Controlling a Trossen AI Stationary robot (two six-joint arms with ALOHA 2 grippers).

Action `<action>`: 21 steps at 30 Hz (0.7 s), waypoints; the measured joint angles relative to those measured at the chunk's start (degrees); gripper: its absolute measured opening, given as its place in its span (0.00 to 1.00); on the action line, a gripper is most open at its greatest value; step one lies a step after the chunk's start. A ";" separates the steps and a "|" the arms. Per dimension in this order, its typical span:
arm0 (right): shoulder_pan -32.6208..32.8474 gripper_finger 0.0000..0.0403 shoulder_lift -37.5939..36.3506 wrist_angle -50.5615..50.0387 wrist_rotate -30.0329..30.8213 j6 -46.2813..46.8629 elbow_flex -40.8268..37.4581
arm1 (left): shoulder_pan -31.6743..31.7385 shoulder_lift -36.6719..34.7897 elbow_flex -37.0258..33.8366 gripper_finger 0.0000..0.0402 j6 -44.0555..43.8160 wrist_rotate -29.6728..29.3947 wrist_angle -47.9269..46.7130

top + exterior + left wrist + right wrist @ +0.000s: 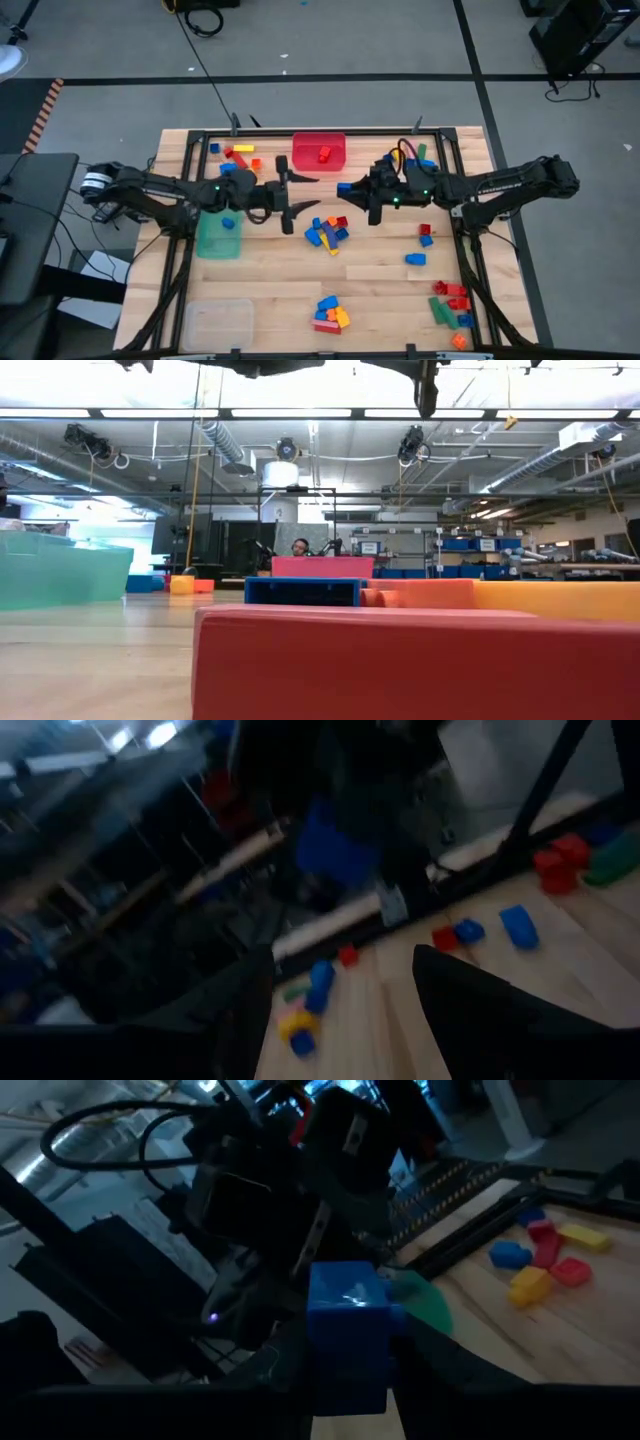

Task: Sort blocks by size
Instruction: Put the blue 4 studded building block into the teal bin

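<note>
Far left of the table, a green bin (218, 236) is sitting with one blue block (228, 224) in it, and a clear bin (217, 321) is sitting at the near left corner. A few loose blocks (238, 153) are lying at the far left edge.

The left gripper (296, 208) is hanging just right of the green bin, fingers spread wide with nothing between them. Its wrist view is showing table, scattered blocks and the room past the fingers.

In the middle, a red bin (318, 152) at the far edge is holding a single red block (324, 154). A mixed pile (328, 233) is lying between the two grippers, and another small pile (330, 312) is sitting near the front edge.

The right gripper (346, 188) is facing the left one, up off the table, pinching a blue cube (346, 1335) between narrowed fingers. The wrist view is showing it plainly; from above I can also make the cube out.

Further right there are a couple of strays (425, 235) and a red-green cluster (451, 303) at the near right.

My read: this is the carry step, cube picked but not dropped yet. Next move is probably handing it over to the left gripper. Which bin it goes in, I can't tell. Most blocks are still unsorted, so it's early.
</note>
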 joint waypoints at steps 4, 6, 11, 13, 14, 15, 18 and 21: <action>0.02 0.27 0.00 -0.40 -0.17 0.01 0.00 | 0.00 2.85 0.21 0.62 2.01 -0.31 5.94; 0.00 0.27 0.00 -0.53 -0.15 -0.07 0.00 | 0.02 4.35 1.55 0.62 2.10 -0.42 6.25; -0.72 0.27 0.00 -1.90 -0.17 -0.18 0.00 | 0.00 8.33 5.74 0.62 2.25 1.33 6.24; -1.04 0.27 0.00 -2.66 -0.32 -0.18 -0.02 | 0.00 9.82 7.25 0.62 2.25 1.40 5.96; -1.10 0.27 0.00 -2.70 -0.62 -0.18 -0.02 | 0.00 10.44 7.97 0.62 2.23 1.44 6.14; -1.16 0.27 0.00 -2.62 -0.84 -0.16 -0.02 | 0.00 10.93 8.52 0.62 2.23 1.48 6.17; -1.16 0.27 0.00 -2.60 -1.04 -0.18 -0.02 | 0.00 12.31 9.82 0.62 2.24 1.99 6.26; -1.16 0.27 0.00 -2.60 -1.37 -0.43 -0.02 | 0.00 13.39 10.59 0.62 2.24 2.60 6.11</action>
